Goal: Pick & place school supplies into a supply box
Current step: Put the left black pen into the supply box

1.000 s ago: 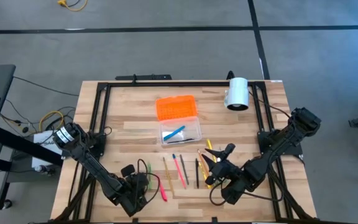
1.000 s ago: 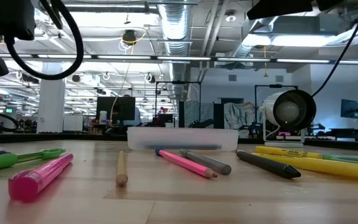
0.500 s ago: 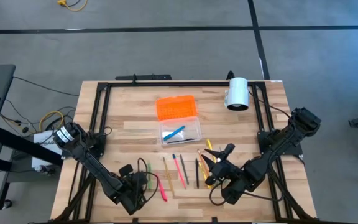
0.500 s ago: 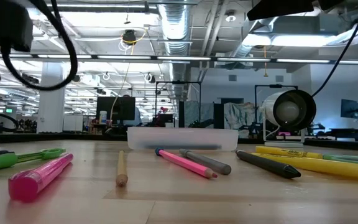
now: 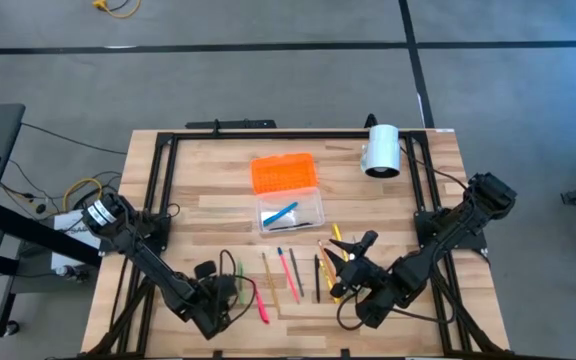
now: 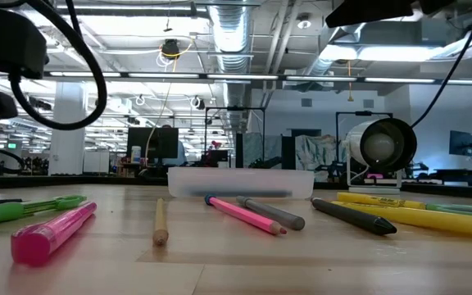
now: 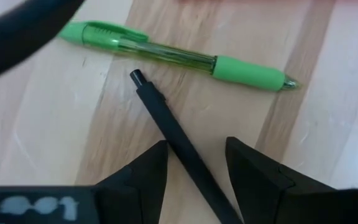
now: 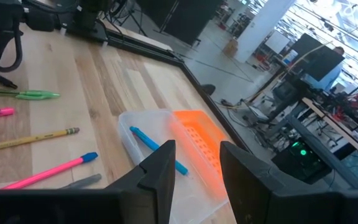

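While the left gripper [image 7: 194,165] is down at the table with jaws released astride a black pen [image 7: 179,144] near a green pen [image 7: 173,55], the pick is just starting; it should clench. The right gripper [image 8: 196,163] waits released. The box [image 5: 290,211] sits farther back.

Left hand [image 7: 194,165] and right hand [image 8: 197,163] — left low, right raised, fingers apart.

bright, even overhead light fills the scene; ceiling lights [image 6: 347,51] glare in the low view. shadows on the table [image 5: 208,210] are faint. the nearest pink marker [image 6: 52,232] is soft, and the left wrist view is slightly blurred.
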